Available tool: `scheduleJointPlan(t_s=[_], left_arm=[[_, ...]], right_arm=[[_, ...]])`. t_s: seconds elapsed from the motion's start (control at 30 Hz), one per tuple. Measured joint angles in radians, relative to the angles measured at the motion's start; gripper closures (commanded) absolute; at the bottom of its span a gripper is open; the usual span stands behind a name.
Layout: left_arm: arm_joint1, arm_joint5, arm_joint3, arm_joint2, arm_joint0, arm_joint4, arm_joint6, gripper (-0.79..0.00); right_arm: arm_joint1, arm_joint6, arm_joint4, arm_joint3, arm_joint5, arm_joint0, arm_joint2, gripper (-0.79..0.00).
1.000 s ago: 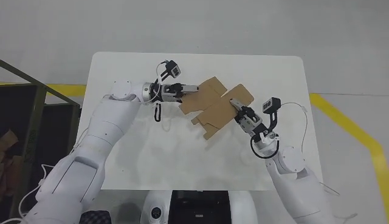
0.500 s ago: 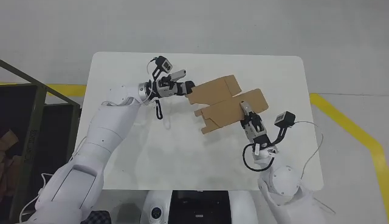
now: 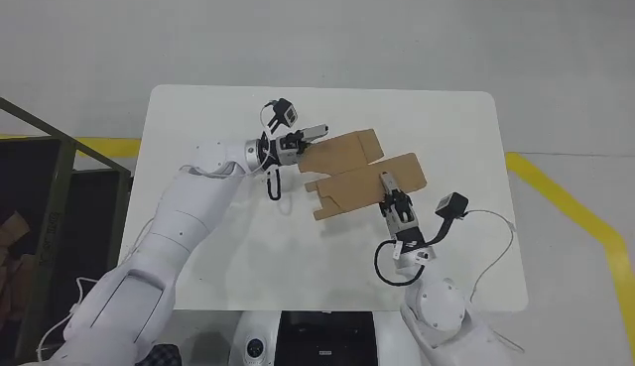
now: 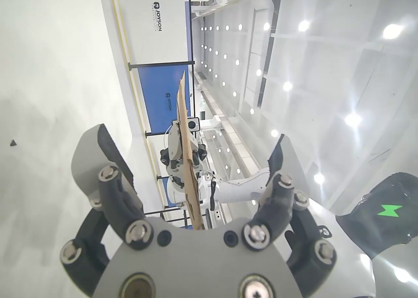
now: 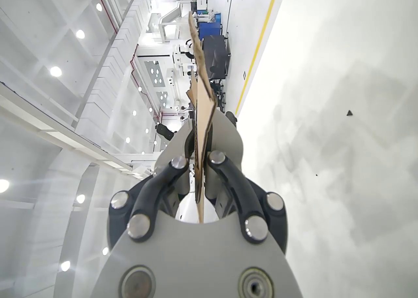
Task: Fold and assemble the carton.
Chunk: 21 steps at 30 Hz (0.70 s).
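The carton (image 3: pixel 347 153) is an unfolded brown cardboard sheet of two long panels with notched flaps, spread out flat over the middle of the white surface (image 3: pixel 456 118). No part of it rests on the surface. The right tool (image 3: pixel 387 183) sits at the carton's near edge, on the lower panel; in the right wrist view the right tool (image 5: pixel 200 136) has both fingers pressed narrow onto the cardboard, which shows edge-on as a thin strip (image 5: pixel 199 61) running away from the camera. The left tool (image 3: pixel 313 136) is at the carton's left end, by the upper panel. In the left wrist view the left tool (image 4: pixel 191 149) is spread wide, and the thin edge of the carton (image 4: pixel 183 110) passes between the fingers with a gap on either side. A yellow floor line (image 3: pixel 566 197) runs past the surface on the right
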Motion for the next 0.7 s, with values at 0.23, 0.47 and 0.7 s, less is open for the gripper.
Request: scheduleJointPlan(t_s=[0.23,0.47,0.7], left_arm=[[-0.006,0.014,-0.006,0.018,-0.001,0.036,0.021,-0.114],[-0.006,0.007,-0.023,0.014,0.008,0.062,0.049,-0.372],[-0.001,0.0,-0.046,-0.011,0.03,0.057,0.065,-0.785]], right_arm=[[-0.008,-0.027,-0.01,0.005,0.001,0.003,-0.004,0.0],[-0.014,-0.045,0.02,0.011,-0.012,0.001,0.016,0.0],[-0.016,-0.047,0.053,0.01,-0.025,-0.007,0.052,0.0]])
